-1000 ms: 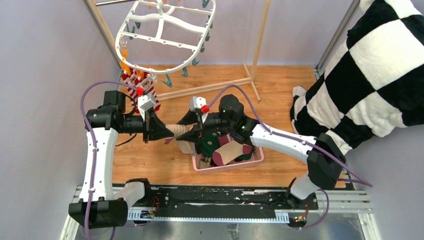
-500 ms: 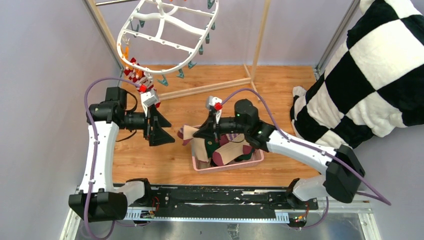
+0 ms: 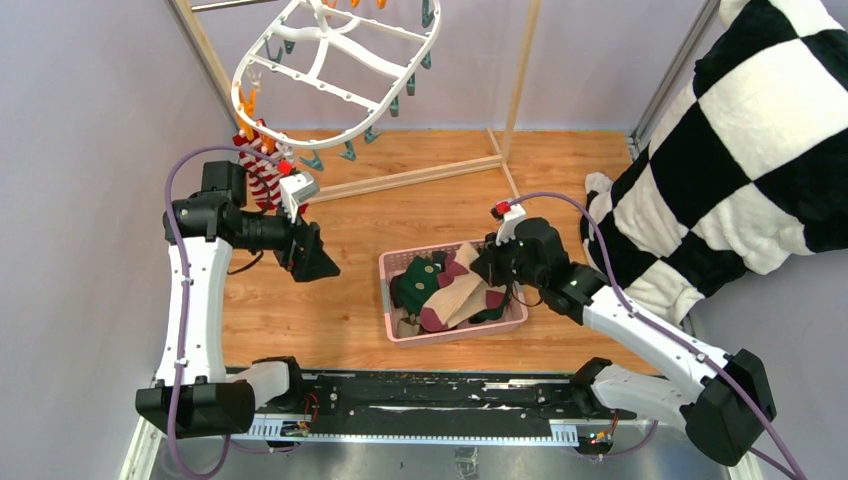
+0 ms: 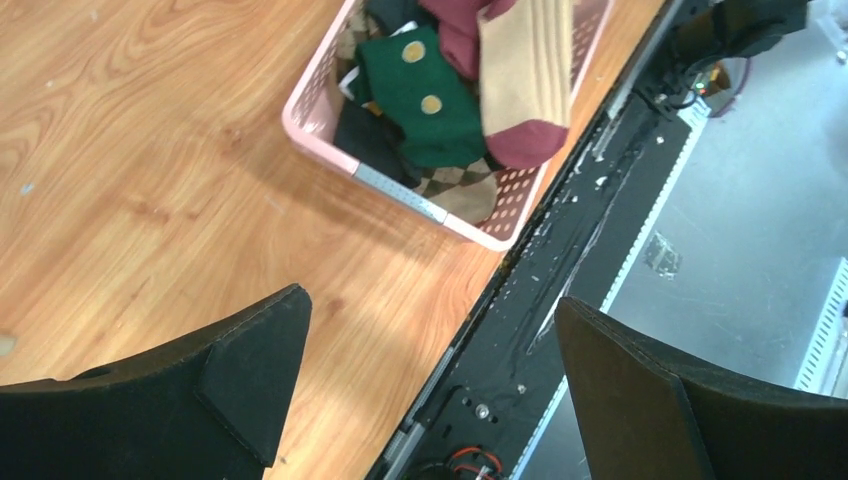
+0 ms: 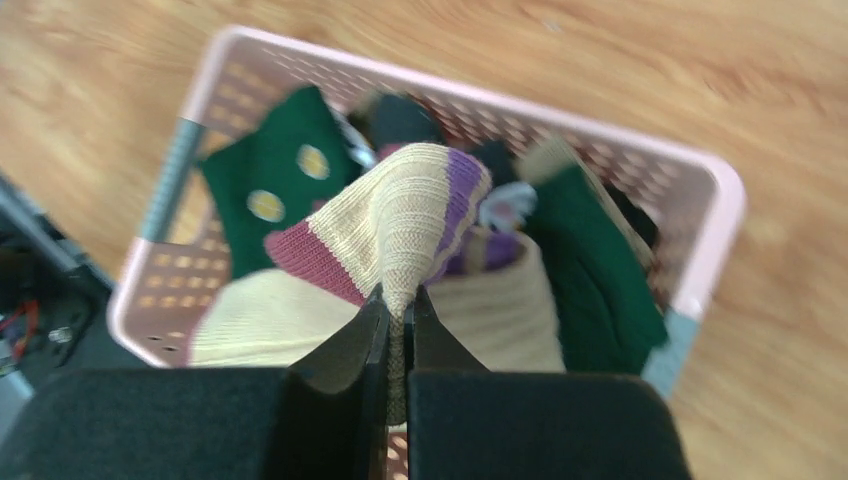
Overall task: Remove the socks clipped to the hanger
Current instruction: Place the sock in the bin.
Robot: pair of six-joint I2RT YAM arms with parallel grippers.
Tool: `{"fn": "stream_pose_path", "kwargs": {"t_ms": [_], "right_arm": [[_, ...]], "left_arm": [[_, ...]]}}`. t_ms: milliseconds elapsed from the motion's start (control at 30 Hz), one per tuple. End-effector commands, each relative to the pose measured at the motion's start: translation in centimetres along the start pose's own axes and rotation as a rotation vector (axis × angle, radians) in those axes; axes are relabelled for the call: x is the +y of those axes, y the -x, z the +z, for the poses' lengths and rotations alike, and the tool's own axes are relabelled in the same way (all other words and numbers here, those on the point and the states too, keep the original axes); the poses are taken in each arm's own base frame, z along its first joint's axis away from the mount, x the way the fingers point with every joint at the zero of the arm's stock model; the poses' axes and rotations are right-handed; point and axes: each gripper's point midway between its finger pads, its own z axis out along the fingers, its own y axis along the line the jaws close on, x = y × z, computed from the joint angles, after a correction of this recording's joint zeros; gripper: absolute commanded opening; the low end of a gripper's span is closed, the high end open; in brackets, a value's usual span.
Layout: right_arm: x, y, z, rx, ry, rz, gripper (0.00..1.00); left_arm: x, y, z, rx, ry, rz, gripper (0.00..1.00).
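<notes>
A big black-and-white checkered cloth [image 3: 740,130] fills the right side of the scene, beside the wooden worktop [image 3: 440,210]. At the far end of the worktop a wooden rack [image 3: 520,80] carries the white oval hanger [image 3: 330,45]. Nearly all the hanger's orange and teal clips [image 3: 347,152] hang bare. One red-and-white striped sock [image 3: 262,172] hangs clipped at the hanger's left rim, just beyond the left arm. A pink basket [image 3: 452,295] in the middle of the worktop holds the other socks in a loose heap, a green sock [image 4: 420,110] with yellow dots among them. The right end effector [image 5: 398,310] is closed, pinching a fold of a tan sock [image 5: 410,215] with a maroon band, which drapes over the heap above the basket. The left end effector [image 4: 430,310] is spread wide and holds nothing, poised over bare wood between the basket and the striped sock. By the look of it, only that one sock is left to free. It should be light, limp and stretchy, so a pull low down would mostly lengthen it. The best hold is probably on the cuff, just under its clip. The hanger hangs from its hook and is likely to swing toward the pull, so a short, steady tug looks safer than a long drag.
</notes>
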Motion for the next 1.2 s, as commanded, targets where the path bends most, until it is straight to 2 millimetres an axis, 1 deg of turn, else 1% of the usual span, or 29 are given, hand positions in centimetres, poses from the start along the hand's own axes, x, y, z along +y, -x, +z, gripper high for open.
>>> {"fn": "stream_pose_path", "kwargs": {"t_ms": [0,67,100,167,200,233,267,300,367,400,433,500,533,567,633,700,767,800,867,933,1000,1033,1100,1167], "right_arm": [[-6.3,-5.2,-1.9,0.153,-0.345,0.091,0.03],[-7.4,-5.5,-2.6,0.165,-0.419,0.099,0.16],[-7.6,-5.2,-2.9,0.165,-0.435,0.092,0.24],[-7.3,-3.5,-3.7,0.134,-0.436,0.072,0.42],[-7.0,-2.3,-4.1,0.099,-0.429,0.064,0.52],[-6.6,-1.1,-4.6,0.066,-0.419,0.061,0.60],[-6.0,0.2,-5.0,0.029,-0.402,0.060,0.65],[-5.5,1.1,-5.4,0.005,-0.383,0.062,0.69],[-4.9,2.0,-5.9,-0.014,-0.360,0.081,0.71],[-4.6,2.1,-5.9,-0.013,-0.346,0.100,0.69],[-4.2,2.2,-5.8,-0.014,-0.322,0.123,0.66],[-3.3,2.1,-4.9,-0.019,-0.260,0.172,0.59],[-2.5,2.2,-4.1,-0.029,-0.198,0.209,0.55],[-2.1,1.9,-3.4,-0.028,-0.160,0.241,0.51],[-1.9,0.7,-1.7,-0.003,-0.108,0.301,0.44],[-2.7,-1.2,0.0,0.037,-0.111,0.349,0.36],[-4.2,-3.4,1.4,0.076,-0.148,0.378,0.30],[-5.1,-4.8,2.0,0.102,-0.183,0.385,0.25],[-7.0,-7.2,2.6,0.159,-0.270,0.374,0.12],[-9.0,-9.1,2.2,0.193,-0.378,0.360,0.01],[-10.7,-9.9,1.4,0.170,-0.469,0.350,0.00],[-11.1,-10.0,0.9,0.154,-0.494,0.346,0.00],[-11.5,-9.5,-0.2,0.113,-0.527,0.336,0.01],[-11.4,-7.9,-1.4,0.053,-0.528,0.319,0.06]], "left_arm": [[2.9,-0.7,-0.8,0.077,0.166,-0.092,1.00],[4.3,-1.1,-0.8,0.093,0.232,-0.118,1.00],[4.7,-1.3,-0.9,0.097,0.253,-0.126,1.00],[5.3,-1.3,-0.9,0.099,0.286,-0.144,1.00],[5.5,-1.3,-1.0,0.098,0.295,-0.148,1.00],[5.6,-1.2,-1.0,0.095,0.301,-0.146,1.00],[5.6,-1.0,-1.1,0.090,0.304,-0.141,1.00],[5.7,-0.9,-1.1,0.086,0.305,-0.139,1.00],[5.9,-0.7,-1.1,0.077,0.316,-0.138,1.00],[6.1,-0.6,-1.2,0.074,0.328,-0.139,1.00],[6.3,-0.6,-1.2,0.072,0.341,-0.140,1.00],[6.9,-0.4,-1.5,0.058,0.373,-0.141,1.00],[7.2,-0.3,-1.7,0.051,0.395,-0.146,1.00],[7.6,-0.2,-1.9,0.042,0.422,-0.150,1.00],[8.4,0.1,-2.6,0.025,0.481,-0.155,1.00],[9.2,0.2,-3.4,0.011,0.543,-0.158,1.00],[9.9,0.4,-4.0,-0.006,0.589,-0.157,1.00],[10.1,0.4,-4.3,-0.015,0.608,-0.157,1.00],[10.4,0.6,-4.6,-0.023,0.620,-0.152,1.00],[10.5,0.6,-4.7,-0.024,0.621,-0.152,1.00],[10.6,0.5,-4.7,-0.021,0.620,-0.151,1.00],[10.7,0.5,-4.6,-0.019,0.619,-0.153,1.00],[10.9,0.3,-4.3,-0.013,0.605,-0.154,1.00],[11.0,0.4,-3.9,-0.025,0.589,-0.135,1.00]]}}
